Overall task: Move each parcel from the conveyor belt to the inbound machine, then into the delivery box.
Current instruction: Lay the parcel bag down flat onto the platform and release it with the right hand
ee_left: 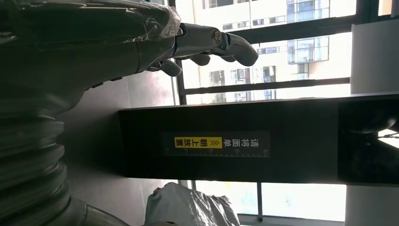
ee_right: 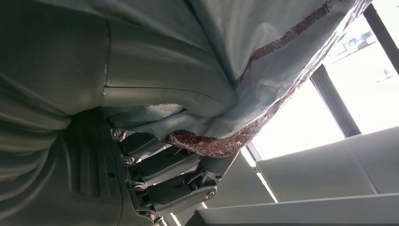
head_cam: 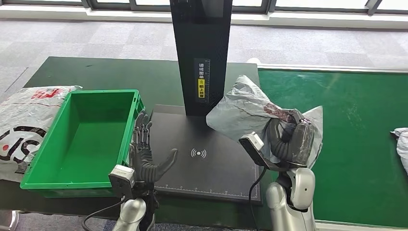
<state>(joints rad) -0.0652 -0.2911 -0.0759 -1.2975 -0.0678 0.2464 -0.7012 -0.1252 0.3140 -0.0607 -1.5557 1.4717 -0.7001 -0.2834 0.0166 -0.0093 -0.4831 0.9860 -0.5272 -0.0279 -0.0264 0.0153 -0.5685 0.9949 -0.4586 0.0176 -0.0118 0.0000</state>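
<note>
Closest to the camera, the robot's right hand (head_cam: 288, 139) grips a grey plastic parcel (head_cam: 248, 108), fingers wrapped around its bunched lower end, lifted above the right edge of the black scanner plate (head_cam: 202, 166). Crumpled and sagging, the bag looks soft, light and slippery, so a firm hold on the gathered film seems wisest. Its left hand (head_cam: 144, 156) hovers empty, fingers spread, over the plate's left edge beside a hard green crate (head_cam: 79, 134). A second parcel (head_cam: 401, 147) lies on the smooth green belt (head_cam: 356, 144).
</note>
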